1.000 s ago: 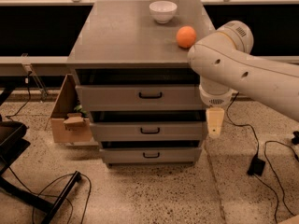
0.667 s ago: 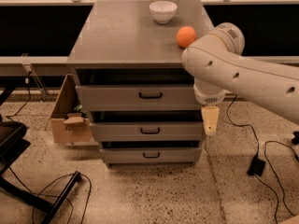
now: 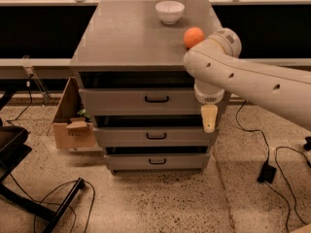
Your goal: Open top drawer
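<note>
Camera view: a grey cabinet (image 3: 121,42) stands in the middle of the frame, its flat top reaching from the upper centre down to a front edge just above the drawers. The top drawer (image 3: 126,102) is the uppermost of three grey fronts, set under a dark band below that edge. Its small black bar handle (image 3: 156,99) sits at the middle of the front. The middle drawer (image 3: 121,136) and bottom drawer (image 3: 126,161) lie below it, each under its own dark gap.

The white arm (image 3: 252,84) enters from the right edge of the frame and bends down in front of the cabinet's right front corner. The gripper (image 3: 209,118) hangs from it, pointing downward, over the right end of the top drawer's front and across the seam to the middle drawer. It is well to the right of the handle and apart from it. Whether the gripper is spread or closed cannot be told.

A white bowl (image 3: 169,11) stands near the back edge of the top, and an orange ball (image 3: 193,36) lies near its right edge, just beside the arm's elbow.

A cardboard box (image 3: 72,125) stands just beside the cabinet's left side. The speckled floor (image 3: 160,203) in front of the drawers is open. Black cables (image 3: 58,203) run at the lower left, and a black power brick (image 3: 267,173) with its cord lies at the lower right.
</note>
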Controlling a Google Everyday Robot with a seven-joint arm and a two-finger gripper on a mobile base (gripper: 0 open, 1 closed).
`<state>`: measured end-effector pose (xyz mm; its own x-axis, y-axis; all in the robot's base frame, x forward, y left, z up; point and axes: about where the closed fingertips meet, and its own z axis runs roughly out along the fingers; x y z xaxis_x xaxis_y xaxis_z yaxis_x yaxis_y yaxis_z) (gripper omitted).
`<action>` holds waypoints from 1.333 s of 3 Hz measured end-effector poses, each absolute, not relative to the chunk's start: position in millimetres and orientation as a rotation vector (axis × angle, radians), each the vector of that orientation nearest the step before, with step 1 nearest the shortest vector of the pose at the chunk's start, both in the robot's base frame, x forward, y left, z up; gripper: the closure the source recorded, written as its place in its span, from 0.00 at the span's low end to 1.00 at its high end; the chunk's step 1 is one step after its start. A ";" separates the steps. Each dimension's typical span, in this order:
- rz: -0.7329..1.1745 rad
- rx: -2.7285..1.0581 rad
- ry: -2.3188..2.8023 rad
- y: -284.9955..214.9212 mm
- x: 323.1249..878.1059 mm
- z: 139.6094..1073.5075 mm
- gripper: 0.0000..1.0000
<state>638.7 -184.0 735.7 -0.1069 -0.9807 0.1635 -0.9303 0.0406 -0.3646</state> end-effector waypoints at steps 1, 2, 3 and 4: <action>-0.522 -1.988 2.149 -173.9 668.6 714.0 0.00; -0.494 -1.993 2.143 -163.5 694.1 692.7 0.00; -0.473 -1.999 2.166 -160.1 711.6 672.2 0.00; -0.451 -1.999 2.181 -158.2 726.1 664.3 0.17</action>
<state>726.1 -158.2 664.3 -0.1013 -0.9906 0.0917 -0.9458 0.0673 -0.3177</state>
